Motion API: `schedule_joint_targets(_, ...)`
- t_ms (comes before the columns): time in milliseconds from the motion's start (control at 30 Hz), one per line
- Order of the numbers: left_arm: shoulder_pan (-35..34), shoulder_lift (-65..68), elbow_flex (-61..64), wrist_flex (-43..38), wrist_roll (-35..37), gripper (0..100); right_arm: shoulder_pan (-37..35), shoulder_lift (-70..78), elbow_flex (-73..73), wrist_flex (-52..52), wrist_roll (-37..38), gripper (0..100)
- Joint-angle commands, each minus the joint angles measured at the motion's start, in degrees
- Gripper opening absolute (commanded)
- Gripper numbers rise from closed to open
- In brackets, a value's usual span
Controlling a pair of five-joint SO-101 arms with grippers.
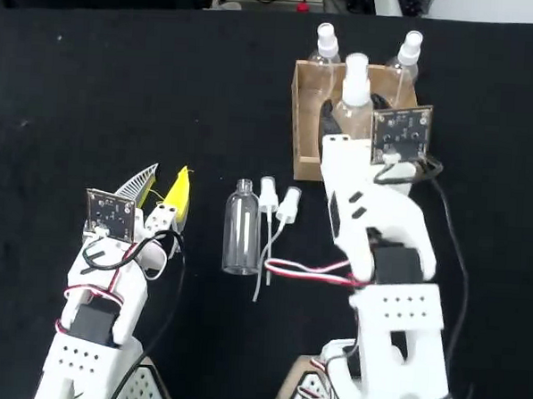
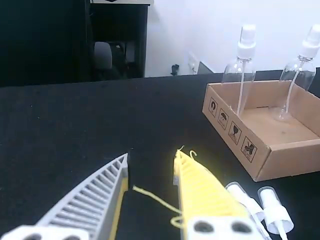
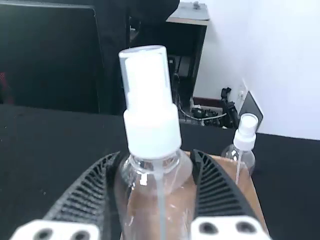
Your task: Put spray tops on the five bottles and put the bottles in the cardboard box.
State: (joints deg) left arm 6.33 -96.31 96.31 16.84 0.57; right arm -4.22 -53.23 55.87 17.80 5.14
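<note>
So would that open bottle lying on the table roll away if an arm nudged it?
Probably, sideways: the bottle lies on its round side on the black table. It looks clear and empty, so likely light and easily shoved. Its smooth wall may slip in a grip.

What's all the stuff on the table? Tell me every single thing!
cardboard box: one, brown, far side of the table in front of the right arm
bottles with spray tops: two, clear with white tops, upright at the box's far end
held bottle: one, clear with a white spray top, over the box
open bottle: one, clear, no top, lying between the arms
loose spray tops: two, white, beside the open bottle
table: one, black
left gripper: grey and yellow fingers, open, holding nothing
right gripper: black fingers, shut on the held bottle
</note>
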Motion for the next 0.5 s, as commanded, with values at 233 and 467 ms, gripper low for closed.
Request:
schedule_joint_targets(233, -0.31, -0.44, 1.45, 0.18, 0.35, 15, 1.32, 13.23, -1.19, -19.69, -0.62, 8.1)
schedule_joint_targets(467, -0.31, -0.44, 1.45, 0.18, 0.26, 15, 3.87, 27.12, -1.89, -32.0, -6.86, 8.1)
